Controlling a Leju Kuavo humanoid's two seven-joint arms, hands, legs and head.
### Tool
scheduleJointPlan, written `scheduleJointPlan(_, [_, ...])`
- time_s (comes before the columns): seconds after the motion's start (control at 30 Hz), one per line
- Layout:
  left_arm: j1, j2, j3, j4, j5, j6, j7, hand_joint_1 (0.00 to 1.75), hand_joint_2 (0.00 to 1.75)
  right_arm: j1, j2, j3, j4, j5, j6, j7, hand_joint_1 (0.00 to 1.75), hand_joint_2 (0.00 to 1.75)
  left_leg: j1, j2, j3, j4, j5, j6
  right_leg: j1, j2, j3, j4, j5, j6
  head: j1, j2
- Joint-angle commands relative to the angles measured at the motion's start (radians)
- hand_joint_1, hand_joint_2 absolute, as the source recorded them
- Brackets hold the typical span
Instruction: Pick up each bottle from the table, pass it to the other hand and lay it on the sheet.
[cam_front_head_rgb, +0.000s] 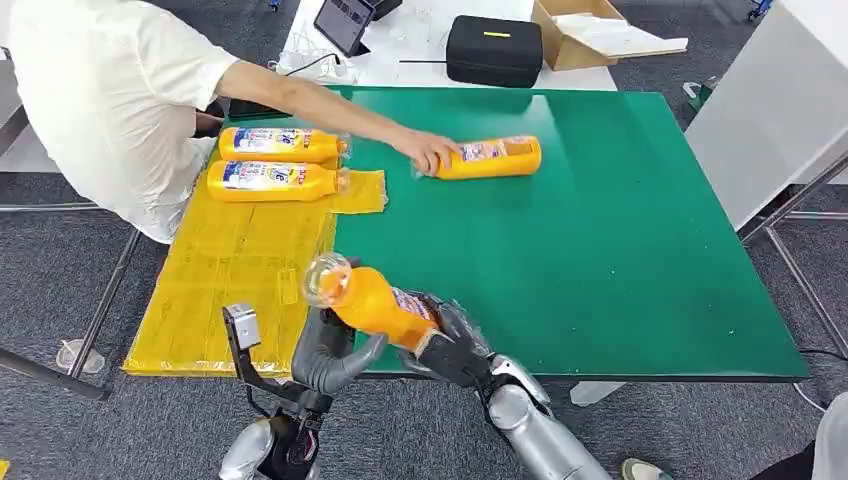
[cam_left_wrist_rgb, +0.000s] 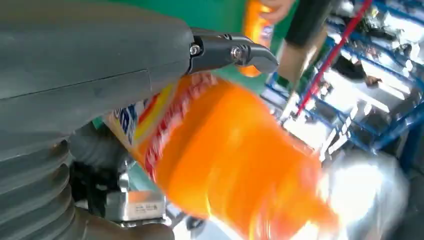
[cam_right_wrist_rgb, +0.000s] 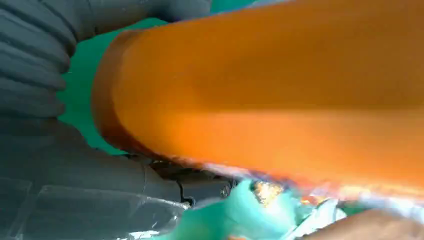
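Bottle (cam_front_head_rgb: 372, 302) gripped by right hand (cam_front_head_rgb: 452, 338), left hand (cam_front_head_rgb: 330, 352) beneath.

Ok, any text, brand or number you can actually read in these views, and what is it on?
None can be read.
Two bottles on the yellow sheet: upper bottle and lower bottle have blue-and-white labels, too small.
Bottle under the person's hand: that bottle has a label, too small.
Held bottle: red and blue lettering, motion-blurred in the left wrist view.
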Motion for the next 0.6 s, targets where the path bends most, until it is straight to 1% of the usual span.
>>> scheduleJointPlan(0.03, [-0.076,-0.009,-0.065,0.151,-0.03,-0.059,-0.061,0.0,1.75,-0.111,0.017,0.1,0.081,-0.011,0.02,0.012,1.75,1.75,0.0,0.002,0.006,0.0,-0.002,0.001,0.0,0.001,0.005,0.0,-0.001,-0.002,0.0,0.0])
scheduleJointPlan(0.07, [-0.079,-0.015,-0.061,0.156,-0.015,-0.065,-0.052,0.0,1.75,-0.109,0.018,0.106,0.075,-0.01,0.024,0.011,1.75,1.75,0.0,0.001,0.003,-0.001,-0.001,0.0,0.0,0.0,0.002,0.0,0.0,-0.001,0.0,0.0])
scheduleJointPlan(0.1, [-0.085,-0.016,-0.058,0.162,0.008,-0.082,-0.035,0.0,1.75,-0.105,0.02,0.114,0.067,-0.01,0.025,0.012,1.73,1.75,-0.001,0.002,0.005,0.0,-0.002,0.001,0.0,0.0,0.005,0.0,-0.001,-0.002,0.0,0.0])
scheduleJointPlan(0.13, [-0.088,-0.013,-0.055,0.162,0.02,-0.106,-0.047,0.0,1.75,-0.102,0.024,0.115,0.053,-0.015,0.015,0.013,1.75,1.75,0.0,0.001,0.003,0.0,-0.001,0.0,0.0,0.0,0.002,0.0,-0.001,-0.001,0.0,0.0])
scheduleJointPlan(0.17, [-0.088,-0.015,-0.053,0.162,0.021,-0.101,-0.049,0.0,1.75,-0.099,0.028,0.1,0.044,-0.047,0.026,0.021,1.75,1.75,0.0,0.002,0.005,0.0,-0.001,0.001,0.0,0.0,0.004,0.0,-0.001,-0.002,0.0,0.0])
scheduleJointPlan(0.27, [-0.08,-0.015,-0.053,0.134,0.013,-0.096,-0.067,0.0,1.75,-0.107,0.01,0.08,0.031,-0.07,0.022,0.058,1.75,1.75,0.0,0.002,0.003,0.0,-0.001,0.001,0.0,0.001,0.002,0.0,-0.001,-0.001,0.0,0.0])
scheduleJointPlan(0.3, [-0.076,-0.013,-0.051,0.123,-0.003,-0.07,-0.069,0.0,1.75,-0.113,0.005,0.08,0.043,-0.049,-0.002,0.074,1.75,1.75,-0.001,0.002,0.004,0.0,-0.002,0.001,0.0,0.0,0.004,0.001,-0.002,-0.002,0.0,0.0])
scheduleJointPlan(0.33, [-0.076,-0.013,-0.051,0.121,-0.01,-0.061,-0.072,0.0,1.75,-0.115,0.003,0.078,0.047,-0.05,0.001,0.073,1.75,1.75,0.0,0.001,0.002,0.0,-0.001,0.001,0.0,0.0,0.002,0.0,-0.001,-0.001,0.0,0.0])
scheduleJointPlan(0.4, [-0.082,-0.021,-0.037,0.141,-0.025,-0.012,-0.078,0.0,1.75,-0.106,0.009,0.066,0.042,-0.069,0.016,0.067,1.75,1.75,-0.001,0.002,0.007,0.0,-0.003,0.001,0.0,0.0,0.006,0.001,-0.002,-0.002,0.0,0.0])
scheduleJointPlan(0.43, [-0.083,-0.023,-0.035,0.145,-0.029,-0.004,-0.082,0.0,1.75,-0.104,0.008,0.067,0.039,-0.07,0.018,0.067,1.75,1.75,-0.001,0.001,0.004,0.0,-0.001,0.001,0.0,0.0,0.004,0.0,-0.001,-0.001,0.0,0.0])
scheduleJointPlan(0.53, [-0.085,-0.024,-0.034,0.144,-0.029,-0.004,-0.082,0.0,1.75,-0.103,0.012,0.069,0.037,-0.069,0.017,0.067,1.75,1.75,-0.001,0.0,0.006,0.0,-0.002,0.001,0.0,-0.001,0.006,0.0,-0.002,-0.002,0.0,0.0])
scheduleJointPlan(0.57, [-0.085,-0.024,-0.034,0.144,-0.029,-0.004,-0.082,0.0,1.75,-0.103,0.012,0.069,0.037,-0.069,0.017,0.067,1.75,1.75,0.0,0.001,0.003,0.0,-0.001,0.001,0.0,0.0,0.003,0.0,-0.001,-0.001,0.0,0.0])
scheduleJointPlan(0.6, [-0.085,-0.024,-0.034,0.144,-0.029,-0.004,-0.082,0.0,1.75,-0.103,0.012,0.069,0.037,-0.069,0.017,0.067,1.75,1.75,-0.001,0.002,0.006,0.0,-0.002,0.001,0.0,0.0,0.005,0.0,-0.002,-0.002,0.0,0.0])
